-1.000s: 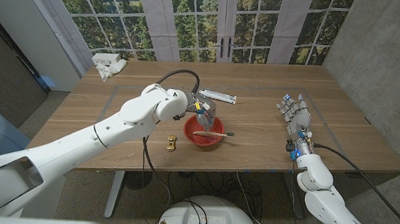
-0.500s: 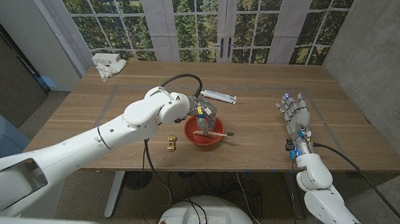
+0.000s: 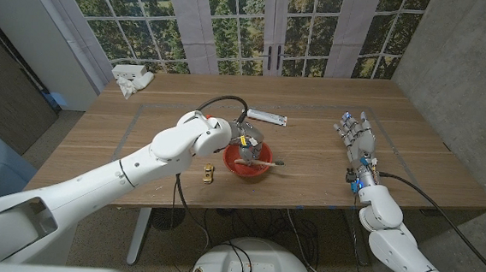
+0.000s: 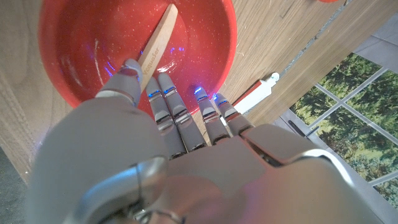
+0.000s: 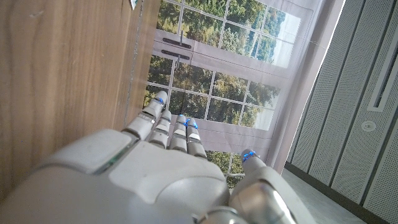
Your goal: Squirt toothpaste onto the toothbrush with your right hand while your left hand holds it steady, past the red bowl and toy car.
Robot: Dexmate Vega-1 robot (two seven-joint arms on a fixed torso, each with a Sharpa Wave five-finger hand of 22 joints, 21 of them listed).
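Soft indoor light, sharp frames, wide-angle edge distortion

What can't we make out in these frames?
- Left hand grip: in the left wrist view the fingers reach the toothbrush, but the hand's back hides any contact.
- Toothbrush bristles: too small in the head view.
- Toothpaste tube: print too small in the head view.
- Right hand: palm side hidden.

Left hand lowered, right hand open

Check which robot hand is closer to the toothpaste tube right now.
Left. The left robot hand hangs over the red bowl, just in front of the toothpaste tube. The right robot hand is far off toward the table's right side.
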